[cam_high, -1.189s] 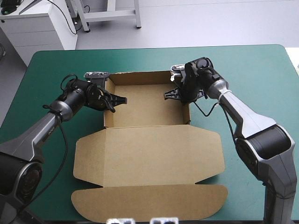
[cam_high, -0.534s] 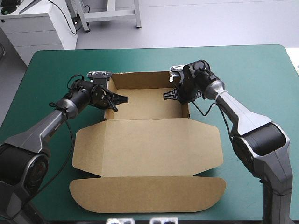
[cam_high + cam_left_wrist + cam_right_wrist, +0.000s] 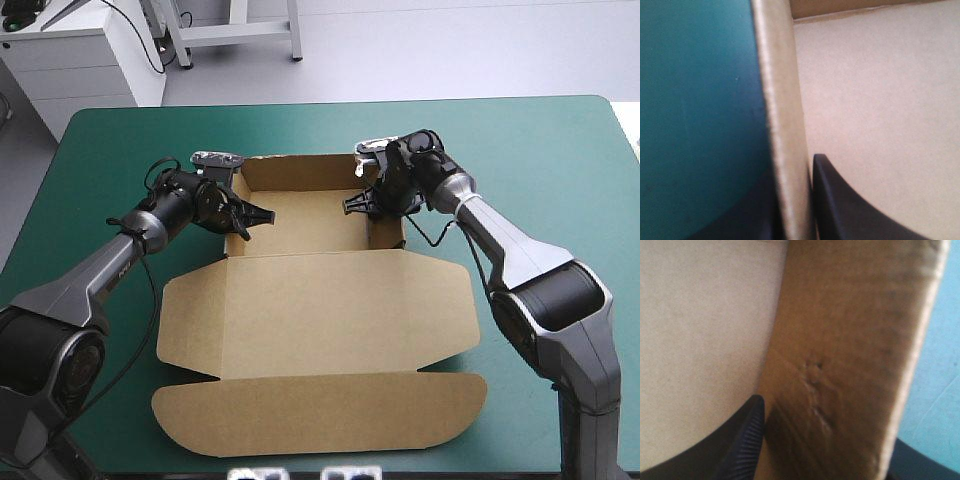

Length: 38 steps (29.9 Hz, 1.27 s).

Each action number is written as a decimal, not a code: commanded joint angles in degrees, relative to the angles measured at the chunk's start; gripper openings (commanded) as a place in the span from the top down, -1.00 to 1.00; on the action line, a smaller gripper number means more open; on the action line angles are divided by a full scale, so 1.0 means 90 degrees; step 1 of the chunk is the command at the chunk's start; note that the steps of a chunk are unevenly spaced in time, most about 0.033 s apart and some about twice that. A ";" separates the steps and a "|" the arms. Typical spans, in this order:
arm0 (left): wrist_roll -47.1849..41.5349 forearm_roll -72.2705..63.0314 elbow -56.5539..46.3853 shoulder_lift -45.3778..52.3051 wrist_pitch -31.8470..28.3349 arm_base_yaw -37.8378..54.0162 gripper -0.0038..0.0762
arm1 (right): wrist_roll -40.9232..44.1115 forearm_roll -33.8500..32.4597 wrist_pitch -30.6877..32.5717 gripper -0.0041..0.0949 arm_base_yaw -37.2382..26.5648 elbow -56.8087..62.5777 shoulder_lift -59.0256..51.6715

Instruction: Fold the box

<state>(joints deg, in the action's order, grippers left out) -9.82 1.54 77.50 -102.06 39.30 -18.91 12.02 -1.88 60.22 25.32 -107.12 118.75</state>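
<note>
One box sat in the middle of the table, with three walls up and its lid flat toward the near edge. Two grippers were opening on it: the left gripper straddled the left wall, the right gripper the right wall.

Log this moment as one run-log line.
box: open tray, lid flat toward near edge | left gripper: opening on left wall | right gripper: opening on right wall

The left arm comes in from 8 o'clock; the left gripper points toward 3 o'clock, its fingers opening around the box wall. The right arm comes in from 5 o'clock; the right gripper points toward 9 o'clock, opening likewise.
</note>
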 commanded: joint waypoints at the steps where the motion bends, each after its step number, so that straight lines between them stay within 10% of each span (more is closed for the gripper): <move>1: 0.0132 0.0105 0.0350 0.0215 0.0017 -0.0027 0.39 | -0.0104 -0.0404 0.0126 -0.04 -0.0013 -0.0443 -0.0317; 11: 0.0132 0.0090 0.1099 0.0215 0.0707 -0.0027 -0.17 | -0.0104 -0.0588 0.0828 -0.04 -0.0013 -0.1224 -0.0317; 29: 0.0132 0.0090 0.2735 0.0215 0.3804 -0.0027 -0.17 | -0.0104 -0.0224 0.1273 -0.04 0.0001 -0.1839 -0.1100; 38: 0.0639 0.0014 0.2857 0.1080 0.3826 -0.0027 -0.17 | -0.0104 0.0309 0.1273 -0.04 0.0001 -0.1825 -0.1665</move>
<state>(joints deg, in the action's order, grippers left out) -4.99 1.46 101.09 -98.81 70.87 -18.96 11.48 0.00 71.42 25.48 -121.83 107.81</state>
